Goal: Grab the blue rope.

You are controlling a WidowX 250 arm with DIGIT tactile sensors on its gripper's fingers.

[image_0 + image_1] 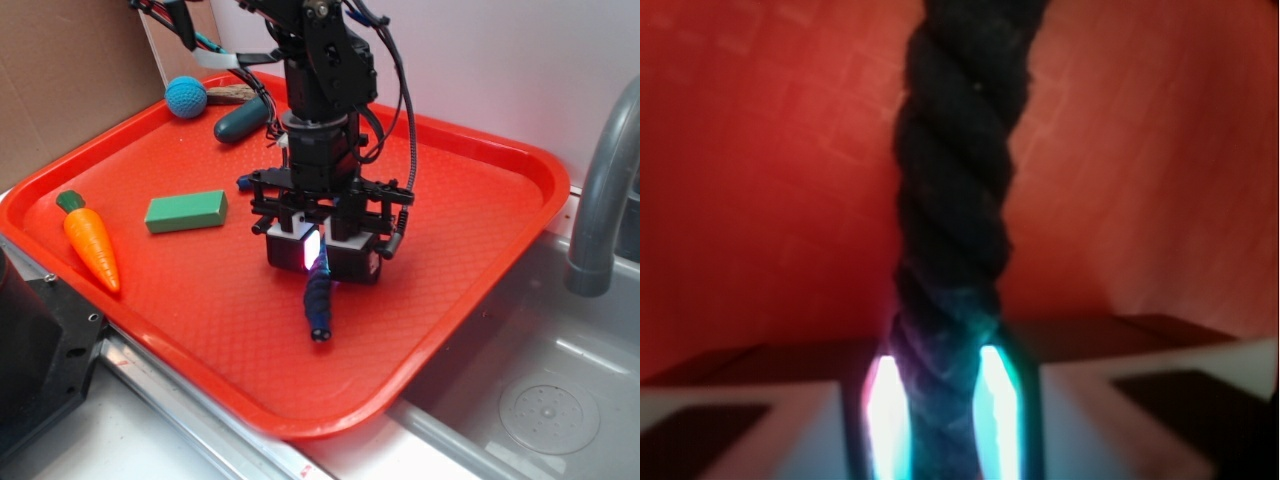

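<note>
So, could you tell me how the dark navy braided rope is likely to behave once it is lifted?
The dark navy braided rope will probably droop: one end curves across the red plastic tray. Its coarse twisted strands should resist slipping between the gripper pads pressed against both sides. It looks light for its thickness.

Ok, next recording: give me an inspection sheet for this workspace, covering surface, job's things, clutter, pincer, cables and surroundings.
Surface: red textured plastic tray, lying beside a sink.
Job's things: thick dark navy braided rope, its middle between the pincer's pads, one end resting on the tray.
Clutter: orange toy carrot with green top, green rectangular block, light blue textured ball, smooth dark green oblong piece; all apart from the rope.
Pincer: black pincer pointing down, shut on the rope; the wrist view shows the lit pads pressing both sides.
Cables: black cables loop along the arm, above the tray.
Surroundings: grey tap, metal sink basin, brown cardboard behind.
</note>
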